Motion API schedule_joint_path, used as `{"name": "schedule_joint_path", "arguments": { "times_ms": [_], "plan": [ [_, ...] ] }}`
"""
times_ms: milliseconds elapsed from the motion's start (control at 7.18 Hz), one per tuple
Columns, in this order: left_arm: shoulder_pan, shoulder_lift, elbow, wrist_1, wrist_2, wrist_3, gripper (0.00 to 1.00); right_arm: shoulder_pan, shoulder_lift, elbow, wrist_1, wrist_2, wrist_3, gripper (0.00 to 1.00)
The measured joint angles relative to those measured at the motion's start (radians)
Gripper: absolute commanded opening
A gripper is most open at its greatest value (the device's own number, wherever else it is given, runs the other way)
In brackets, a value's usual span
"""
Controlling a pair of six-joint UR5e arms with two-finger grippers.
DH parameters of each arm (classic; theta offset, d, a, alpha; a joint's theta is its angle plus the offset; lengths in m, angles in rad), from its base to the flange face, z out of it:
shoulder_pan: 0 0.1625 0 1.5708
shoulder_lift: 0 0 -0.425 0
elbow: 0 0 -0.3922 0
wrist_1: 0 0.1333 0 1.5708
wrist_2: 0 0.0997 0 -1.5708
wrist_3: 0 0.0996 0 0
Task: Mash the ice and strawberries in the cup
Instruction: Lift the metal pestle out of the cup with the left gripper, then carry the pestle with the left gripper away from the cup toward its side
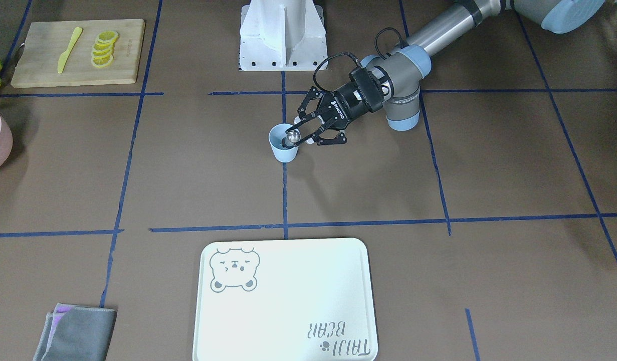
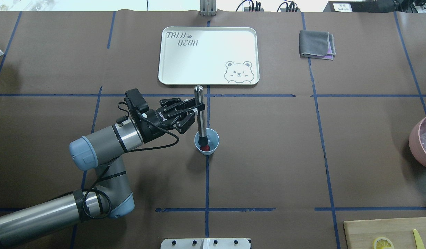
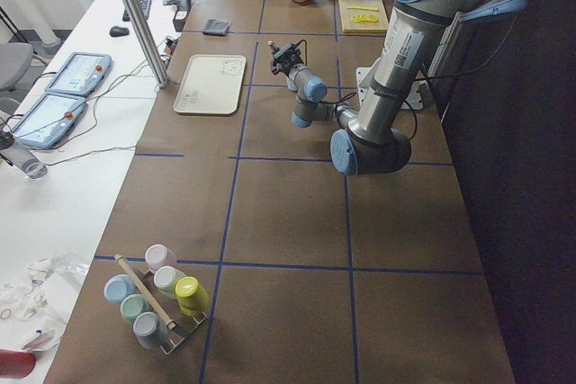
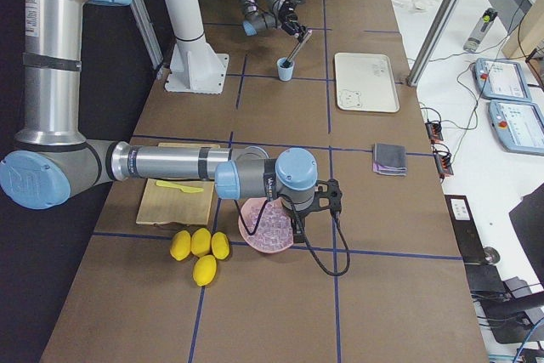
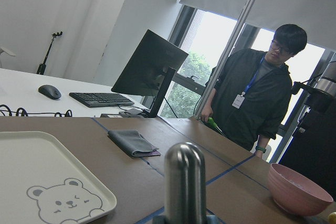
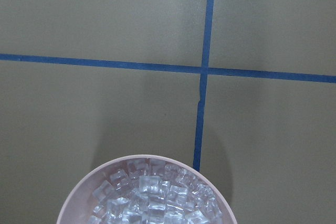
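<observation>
the mashing step looks to be in hand: the left claw (image 2: 196, 111) is clenched on a steel muddler (image 2: 200, 103), gripping it around mid-shaft, and the rod stands almost upright with its lower end down inside the cup (image 2: 215, 139). in the overhead view the cup sits near the middle of the table (image 2: 268, 155), with the claw at its 10 o'clock and the bear tray (image 2: 171, 55) at its 12 o'clock. a red strawberry (image 2: 206, 148) shows at the bottom of the cup, just under the muddler's tip and seemingly whole. the only ice (image 6: 152, 198) that can be made out is heaped in the pink bowl (image 2: 415, 138), well apart at the cup's 3 o'clock; whether any lumps are in the cup cannot be told. the right claw (image 4: 287, 214) hangs over that bowl, and it is released. the next move probably calls for a straight downward press, kept centred so the light cup does not tip or slide.
</observation>
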Motion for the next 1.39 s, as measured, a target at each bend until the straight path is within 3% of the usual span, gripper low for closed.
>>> {"name": "schedule_joint_path", "arguments": {
  "times_ms": [557, 1393],
  "plan": [
    [-0.042, -0.004, -0.024, 0.007, -0.012, -0.027, 0.00, 0.000, -0.001, 0.003, 0.000, 0.000, -0.001, 0.99],
    [-0.280, 0.062, -0.253, 0.246, -0.252, -0.225, 0.00, 0.000, 0.000, 0.012, 0.002, 0.000, 0.000, 1.00]
  ]
}}
